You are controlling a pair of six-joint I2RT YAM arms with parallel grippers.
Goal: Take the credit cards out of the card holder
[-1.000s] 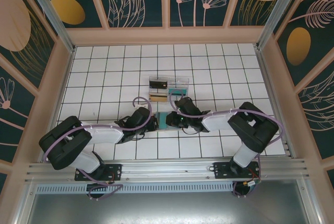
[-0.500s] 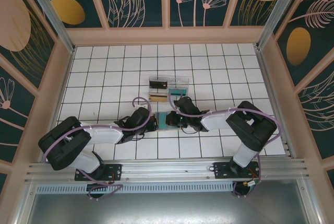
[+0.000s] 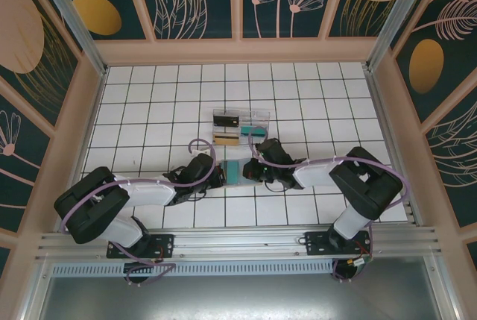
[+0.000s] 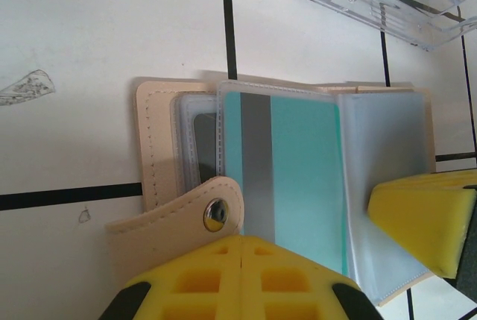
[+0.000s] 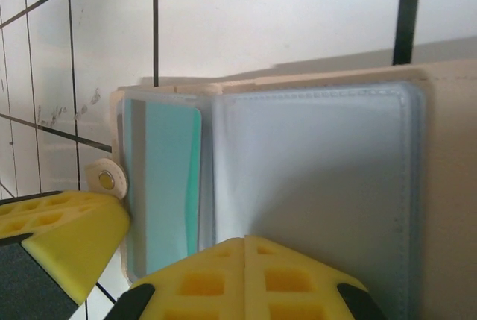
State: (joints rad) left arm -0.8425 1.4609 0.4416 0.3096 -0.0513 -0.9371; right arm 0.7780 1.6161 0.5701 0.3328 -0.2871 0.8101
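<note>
Our left gripper (image 4: 242, 244) has its yellow fingers together, pressing on the snap-strap edge of the tan folding card holder (image 4: 160, 148). Our right gripper (image 5: 246, 245) is likewise closed, on the clear sleeve pages of the other half. Whether either pinches a leaf, we cannot tell. The holder lies open and flat on the white tiled counter (image 3: 149, 111), just on the arm-base side of the clear plastic compartment tray (image 3: 240, 127). We judge the step to be freeing the teal plastic credit card (image 4: 298, 178): pin one half down and slide the card out sideways, across its short width. The open holder spans parallel to the tray's near edge, and the card's long axis points at the tray.
</note>
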